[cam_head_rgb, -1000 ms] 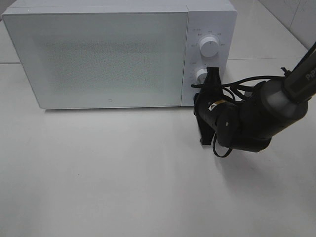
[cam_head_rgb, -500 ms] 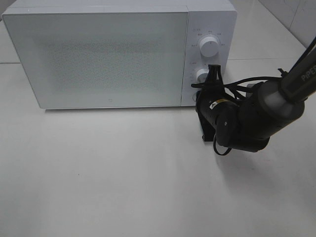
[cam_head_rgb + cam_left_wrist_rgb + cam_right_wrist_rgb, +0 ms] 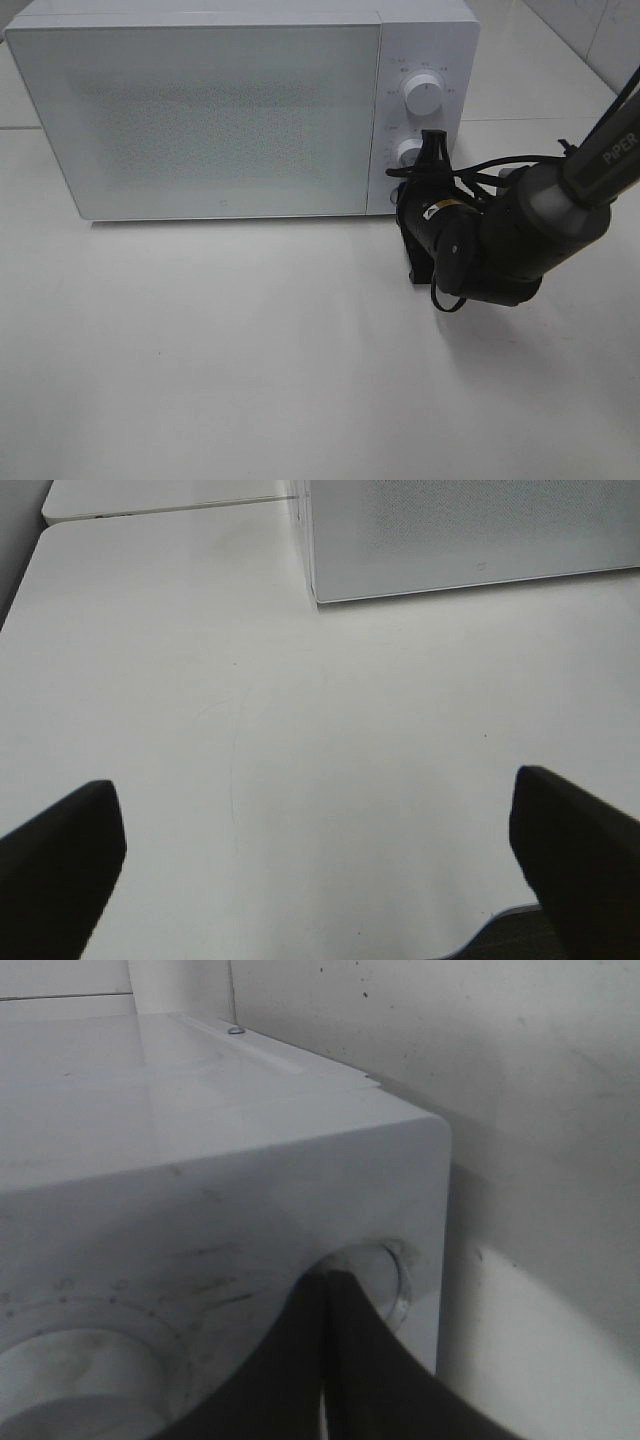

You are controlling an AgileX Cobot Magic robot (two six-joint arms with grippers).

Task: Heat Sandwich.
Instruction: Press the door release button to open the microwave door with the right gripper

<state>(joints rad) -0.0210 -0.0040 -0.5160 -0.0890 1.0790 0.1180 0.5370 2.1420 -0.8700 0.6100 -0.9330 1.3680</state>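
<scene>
At the lower knob (image 3: 408, 152) of the microwave (image 3: 200, 110) I see my right gripper (image 3: 432, 145) pinched closed, tips at its edge; my left gripper (image 3: 320, 855) hangs spread wide over the table (image 3: 250, 350).

Even, diffuse light; the pale desk (image 3: 250, 380) is nearly washed out, with faint soft shadows. The left claw (image 3: 310, 785) appears dark and blurred. The right wrist view is dimmer and soft-focused.
</scene>
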